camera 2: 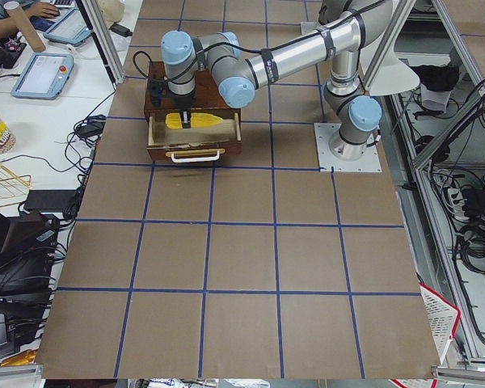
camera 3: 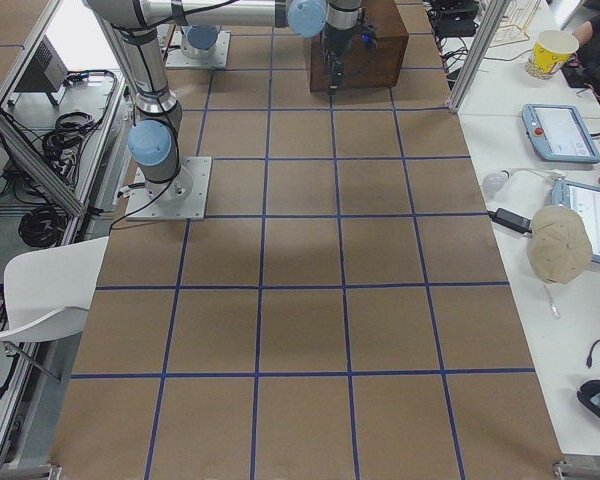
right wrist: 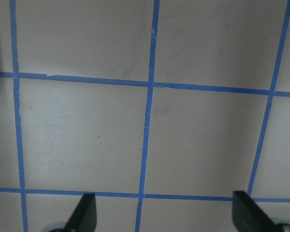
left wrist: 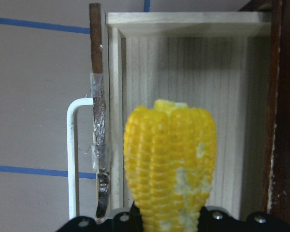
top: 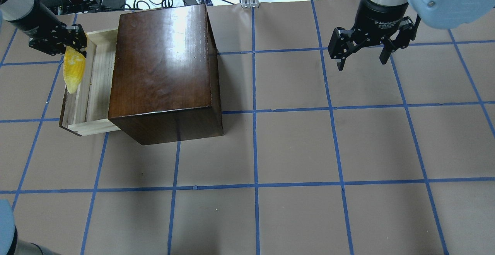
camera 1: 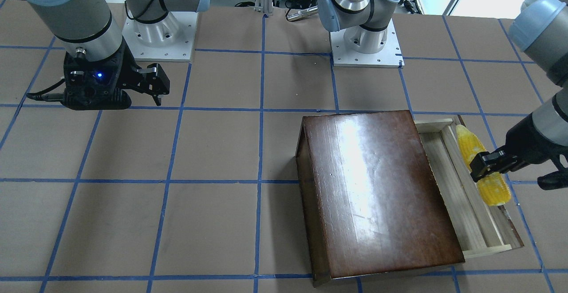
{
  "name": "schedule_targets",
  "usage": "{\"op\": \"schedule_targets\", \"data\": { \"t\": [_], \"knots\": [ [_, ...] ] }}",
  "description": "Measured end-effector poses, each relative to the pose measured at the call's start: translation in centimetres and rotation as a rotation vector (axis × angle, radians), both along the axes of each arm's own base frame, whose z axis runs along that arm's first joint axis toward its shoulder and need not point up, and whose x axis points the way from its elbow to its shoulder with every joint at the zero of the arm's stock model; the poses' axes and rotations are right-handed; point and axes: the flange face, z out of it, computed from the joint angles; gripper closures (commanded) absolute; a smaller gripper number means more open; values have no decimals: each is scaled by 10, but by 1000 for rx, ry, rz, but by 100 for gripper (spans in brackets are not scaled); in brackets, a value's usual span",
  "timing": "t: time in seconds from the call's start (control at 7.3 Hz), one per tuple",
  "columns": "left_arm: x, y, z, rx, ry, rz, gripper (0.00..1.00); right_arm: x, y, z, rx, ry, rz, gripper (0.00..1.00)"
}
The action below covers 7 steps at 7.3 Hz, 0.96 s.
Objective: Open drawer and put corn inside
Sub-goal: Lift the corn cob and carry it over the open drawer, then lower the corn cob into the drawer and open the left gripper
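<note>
Grip first: the left hand [camera 1: 483,168] is clenched around the corn [camera 1: 469,144], pinching the cob roughly mid-length with a finger on each side. From the left wrist view the yellow cob sticks straight out from between the fingers, its end pointing at the far side wall of the drawer [camera 1: 466,213]. The cob sits over the pulled-out tray, running lengthwise alongside the dark front panel [left wrist: 95,43] and close to it. Can't tell whether it's actually resting on the pale wood floor or just hanging above it.

The drawer is slid out of the glossy dark-brown box [camera 1: 377,191] on the robot's left side, with most of the tray floor bare. A white wire handle [left wrist: 71,159] loops off the outside of the front panel, and there's some shiny tape stuck on the panel edge next to it.

Over on the other side, well apart from all that, the right hand [top: 361,63] hangs above the brown worktop [camera 1: 133,222] with its fingers spread wide and nothing between them. Its wrist view only shows the blue tape grid lines and the two fingertips at the bottom corners.
</note>
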Motion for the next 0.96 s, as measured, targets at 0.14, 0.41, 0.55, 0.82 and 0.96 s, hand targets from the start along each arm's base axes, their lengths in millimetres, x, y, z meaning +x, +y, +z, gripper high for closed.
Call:
{"op": "schedule_targets", "data": {
  "t": [0.14, 0.41, 0.55, 0.82, 0.96],
  "knots": [
    [-1, -1, -8, 14, 6, 31, 100, 0, 0, 0, 0, 0, 0, 0],
    [0, -4, -24, 43, 11, 46, 100, 0, 0, -1, 1, 0, 0, 0],
    [0, -5, -31, 52, 13, 41, 100, 0, 0, -1, 1, 1, 0, 0],
    [2, -9, -37, 55, 11, 2, 100, 0, 0, -1, 1, 1, 0, 0],
    [3, -11, -38, 51, 5, -27, 53, 0, 0, -1, 1, 1, 0, 0]
  ]
}}
